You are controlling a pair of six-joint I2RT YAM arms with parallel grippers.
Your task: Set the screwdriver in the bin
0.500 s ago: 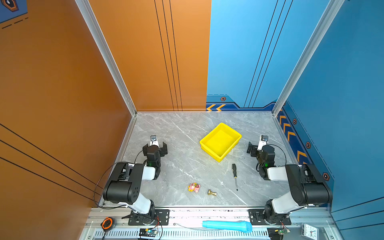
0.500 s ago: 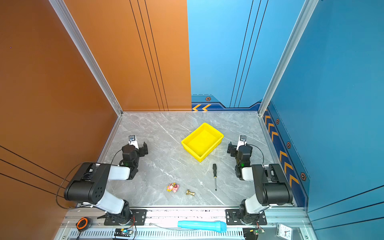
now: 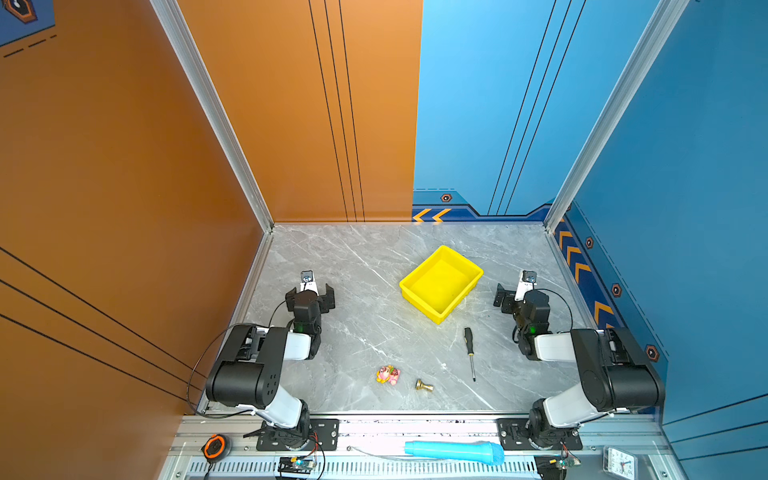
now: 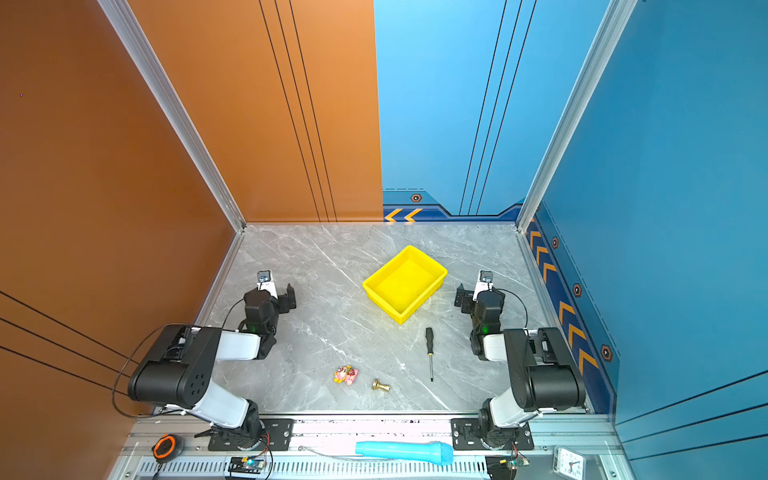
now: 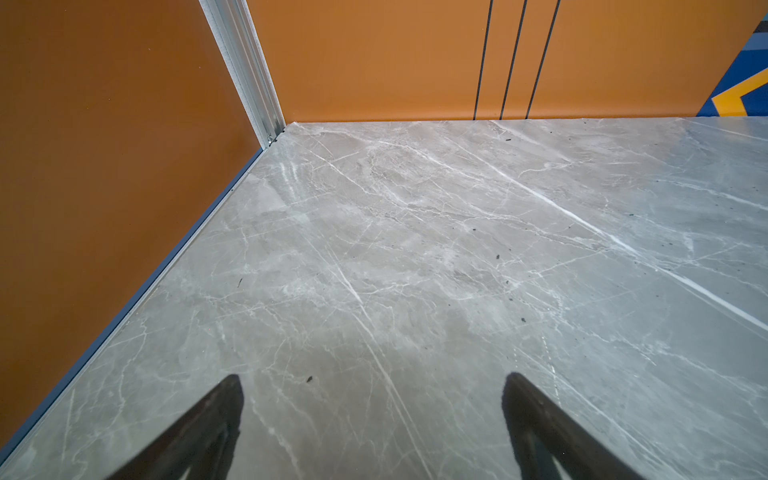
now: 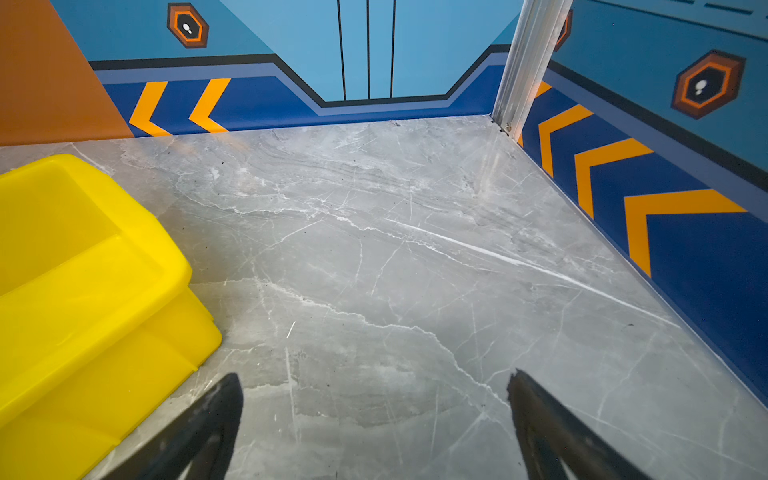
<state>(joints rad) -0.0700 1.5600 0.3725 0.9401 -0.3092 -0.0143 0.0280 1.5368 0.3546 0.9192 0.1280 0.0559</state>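
Top views both show the grey bench [image 3: 374, 266], and nothing is done yet: the yellow bin [image 3: 457, 303], right of centre, is empty. The right end effector [image 6: 374, 376] sits beside it toward the right edge, jaws apart and holding nothing. The left end effector [image 5: 372, 377] is also apart, near the left edge. The screwdriver [image 3: 470, 354] lies flat between the bin and the arms' edge, clear of both. Pickup and drop remain.

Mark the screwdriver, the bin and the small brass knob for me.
screwdriver [image 3: 468, 338]: in a top view, on its black handle.
bin [image 3: 441, 282]: in a top view, on its bare yellow floor.
brass knob [image 3: 424, 385]: in a top view, on the middle of the piece.
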